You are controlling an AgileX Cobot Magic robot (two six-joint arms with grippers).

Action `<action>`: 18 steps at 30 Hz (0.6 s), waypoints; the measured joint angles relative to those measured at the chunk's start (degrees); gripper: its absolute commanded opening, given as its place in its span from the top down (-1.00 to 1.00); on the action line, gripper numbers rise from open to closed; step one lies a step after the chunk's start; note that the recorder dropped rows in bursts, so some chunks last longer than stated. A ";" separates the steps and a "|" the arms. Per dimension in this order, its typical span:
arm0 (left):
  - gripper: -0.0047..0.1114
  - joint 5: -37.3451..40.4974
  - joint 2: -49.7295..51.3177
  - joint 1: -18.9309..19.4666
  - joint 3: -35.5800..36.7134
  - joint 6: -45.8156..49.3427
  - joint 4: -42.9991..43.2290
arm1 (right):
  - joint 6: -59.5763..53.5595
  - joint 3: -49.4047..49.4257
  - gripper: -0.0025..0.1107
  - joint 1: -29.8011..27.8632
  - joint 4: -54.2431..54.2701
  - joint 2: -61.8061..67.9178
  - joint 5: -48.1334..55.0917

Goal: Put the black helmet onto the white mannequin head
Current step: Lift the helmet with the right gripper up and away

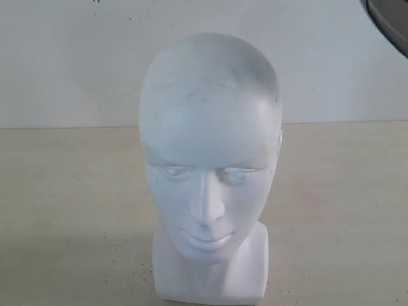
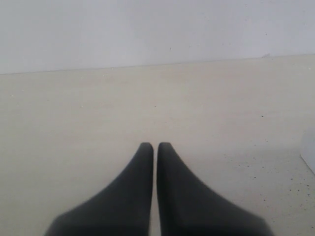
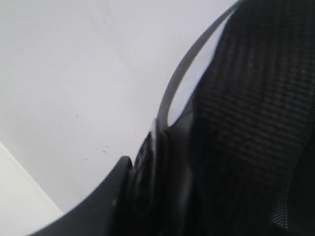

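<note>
Half done at best — the black helmet [image 3: 246, 123] is aloft, its rim pinched in the right gripper [image 3: 140, 172], up and to the right of the white mannequin head [image 1: 210, 159], which stands bare on the table [image 1: 64, 191]. Meanwhile the left gripper [image 2: 155, 147] is closed and empty — seating the helmet is left to do.

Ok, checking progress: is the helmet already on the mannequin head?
No, the white mannequin head is bare; only an edge of the black helmet shows at the exterior view's corner.

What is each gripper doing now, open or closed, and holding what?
Left gripper: closed, holding nothing.
Right gripper: closed on the black helmet, at its rim.
</note>
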 measured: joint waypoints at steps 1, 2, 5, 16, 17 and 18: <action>0.84 0.00 0.00 0.00 0.00 0.00 0.00 | -0.03 -0.14 0.96 0.00 1.80 -0.04 -2.00; 0.84 0.00 0.00 0.00 0.00 0.00 0.00 | -0.03 -0.14 0.96 0.00 3.38 -0.04 -3.35; 0.84 0.00 0.00 0.00 0.00 0.00 0.00 | -0.56 -0.14 0.96 0.00 11.11 0.08 -8.03; 0.84 0.00 0.00 0.00 0.00 0.00 0.00 | 5.61 -0.28 0.96 0.00 25.79 1.77 -35.96; 0.84 0.00 0.00 0.00 0.00 0.00 0.00 | 7.84 -0.28 0.96 0.00 25.79 2.39 -37.85; 0.84 0.00 0.00 0.00 0.00 0.00 0.00 | 12.93 -0.28 0.96 0.00 25.25 3.55 -41.72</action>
